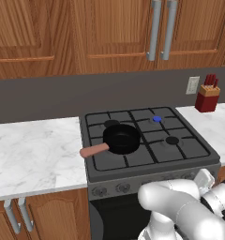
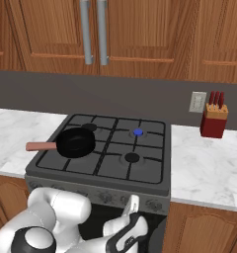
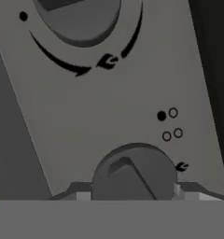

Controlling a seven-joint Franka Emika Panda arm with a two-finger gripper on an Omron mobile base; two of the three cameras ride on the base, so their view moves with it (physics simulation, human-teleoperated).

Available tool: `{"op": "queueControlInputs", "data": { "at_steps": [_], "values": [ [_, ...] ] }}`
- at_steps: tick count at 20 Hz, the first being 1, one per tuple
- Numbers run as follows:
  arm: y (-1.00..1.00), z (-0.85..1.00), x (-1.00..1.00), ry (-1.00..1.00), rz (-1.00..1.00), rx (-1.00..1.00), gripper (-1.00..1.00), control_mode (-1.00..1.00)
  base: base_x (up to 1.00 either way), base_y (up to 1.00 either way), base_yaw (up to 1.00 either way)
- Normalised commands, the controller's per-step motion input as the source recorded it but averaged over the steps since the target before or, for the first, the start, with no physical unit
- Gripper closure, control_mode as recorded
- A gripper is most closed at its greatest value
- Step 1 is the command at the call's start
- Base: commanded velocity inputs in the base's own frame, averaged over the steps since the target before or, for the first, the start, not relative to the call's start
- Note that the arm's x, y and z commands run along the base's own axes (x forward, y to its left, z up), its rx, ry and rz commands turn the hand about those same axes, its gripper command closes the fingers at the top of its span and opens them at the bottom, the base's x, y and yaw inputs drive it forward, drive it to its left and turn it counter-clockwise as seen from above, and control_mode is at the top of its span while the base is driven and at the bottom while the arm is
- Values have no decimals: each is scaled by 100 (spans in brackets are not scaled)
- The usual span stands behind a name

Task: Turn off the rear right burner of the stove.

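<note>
Overall scene: a rendered kitchen with a dark grey stove point(image 1: 147, 140) set between 2 stretches of white marble table point(image 1: 34, 154), wooden cupboards above and below.
Stove top: 4 burners under black grid grates.
Rear right burner: a small round disc glowing bright blue point(image 1: 156, 119), at the back of the stove on its right half, under the grate; in the right base view it sits at point(image 2: 138, 132).
Other burners: the front right burner point(image 1: 172, 140) is plain black.
Pan: a black frying pan point(image 1: 121, 138) rests on the left half of the stove, its reddish handle point(image 1: 93, 150) pointing left and reaching out over the stove's left edge.
Knobs: a row of small round grey knobs runs along the stove's front panel point(image 2: 98, 195).
Arm: the white arm is bent low in front of the stove, its hand close to the right part of the front panel.
Claw: the claw point(image 2: 132, 206) points at the front panel; in the hand view its 2 tips sit on either side of a round grey knob point(image 3: 135, 172), jaws apart and spread about as wide as the knob; whether they press on it I cannot tell.
Panel markings: 4 small dots sit beside that knob, 1 filled black; a second knob point(image 3: 79, 21) lies further up in the hand view, with a curved arrow line around it.
Right table: a red knife block point(image 1: 207, 96) stands near the back wall, to the right of a white wall socket point(image 1: 192, 85).
</note>
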Motion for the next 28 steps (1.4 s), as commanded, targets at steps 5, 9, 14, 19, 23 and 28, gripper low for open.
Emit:
{"op": "queueControlInputs", "data": {
  "at_steps": [5, 9, 14, 19, 23, 28],
  "values": [
    [0, 35, 0, 3, -16, 31, 100, -100, 0, 0, 0],
    [0, 32, 0, 3, -16, 33, 100, -100, 0, 0, 0],
    [0, 27, 0, 2, -17, 35, 100, -100, 0, 0, 0],
    [0, 17, 0, 0, -17, 38, 100, -100, 0, 0, 0],
    [0, 12, 0, 0, -17, 39, 100, -100, 0, 0, 0],
    [0, 13, 0, 0, -16, 39, 100, -100, 0, 0, 0]
  ]
}}
